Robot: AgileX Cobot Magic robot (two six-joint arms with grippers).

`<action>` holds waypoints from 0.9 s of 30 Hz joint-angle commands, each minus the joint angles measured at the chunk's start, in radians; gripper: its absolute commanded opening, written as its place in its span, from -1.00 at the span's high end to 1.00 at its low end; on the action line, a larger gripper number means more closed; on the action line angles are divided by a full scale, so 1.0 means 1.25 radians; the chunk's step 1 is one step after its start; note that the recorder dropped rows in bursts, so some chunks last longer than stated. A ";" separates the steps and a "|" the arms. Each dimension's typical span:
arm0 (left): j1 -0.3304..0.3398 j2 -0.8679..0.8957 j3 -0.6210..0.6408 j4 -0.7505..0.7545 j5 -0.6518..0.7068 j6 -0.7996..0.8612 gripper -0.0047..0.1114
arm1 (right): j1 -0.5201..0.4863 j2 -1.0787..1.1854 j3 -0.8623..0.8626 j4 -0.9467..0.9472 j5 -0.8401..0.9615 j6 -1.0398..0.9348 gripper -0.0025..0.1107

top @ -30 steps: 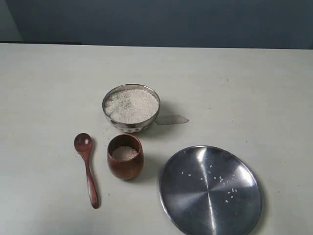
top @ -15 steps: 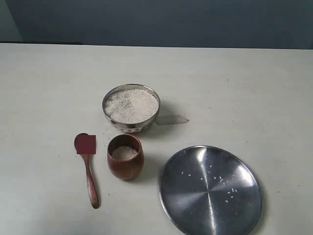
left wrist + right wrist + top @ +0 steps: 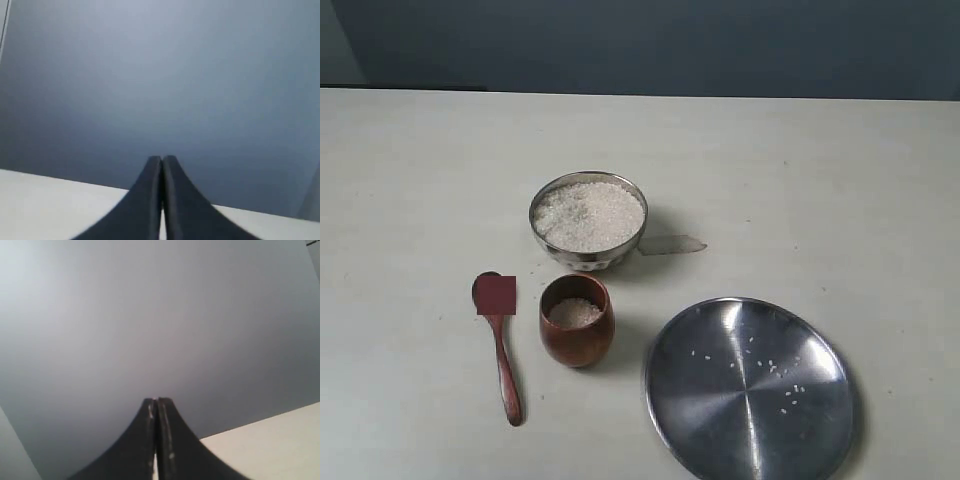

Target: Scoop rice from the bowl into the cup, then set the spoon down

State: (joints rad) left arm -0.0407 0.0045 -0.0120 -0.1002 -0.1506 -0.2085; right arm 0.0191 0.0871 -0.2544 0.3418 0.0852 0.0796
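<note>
Nothing on the table has shifted in the last second; the one change is a flat dark-red square [image 3: 497, 296] now covering the spoon's round end, and I cannot tell what it is. The spoon [image 3: 504, 365] lies flat on the table [image 3: 840, 180], just beside the cup [image 3: 577, 338]. The cup stands upright with a low layer of rice [image 3: 574, 313] inside. Behind it the bowl [image 3: 582, 260] is heaped full.

The left gripper [image 3: 162, 162] and the right gripper [image 3: 157, 402] are both pressed closed on nothing. They point at a bare wall, and every task thing is well away from them, out of their views.

My guess is that the work is either finished or resting between scoops: rice is in the cup and the spoon is down. If more is wanted, the spoon must be picked up again.

A steel plate [image 3: 750, 425] with a few loose grains [image 3: 775, 370] sits on the cup's far side from the spoon, and a small grey strip [image 3: 670, 244] lies by the bowl. Neither blocks a reach to the spoon.
</note>
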 commanded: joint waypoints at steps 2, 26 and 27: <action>-0.003 -0.004 -0.092 -0.032 0.181 -0.079 0.91 | 0.076 0.112 -0.071 -0.101 0.064 0.000 0.96; -0.003 0.606 -0.411 -0.420 0.741 0.365 0.91 | 0.209 0.533 -0.201 -0.084 0.296 -0.126 0.96; -0.003 0.642 -0.418 -0.407 0.740 0.365 0.91 | 0.209 0.536 -0.201 -0.084 0.298 -0.126 0.96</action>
State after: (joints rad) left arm -0.0407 0.7056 -0.5097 -0.6321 0.7642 0.2320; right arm 0.2776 0.7429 -0.4973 0.2361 0.4520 -0.0664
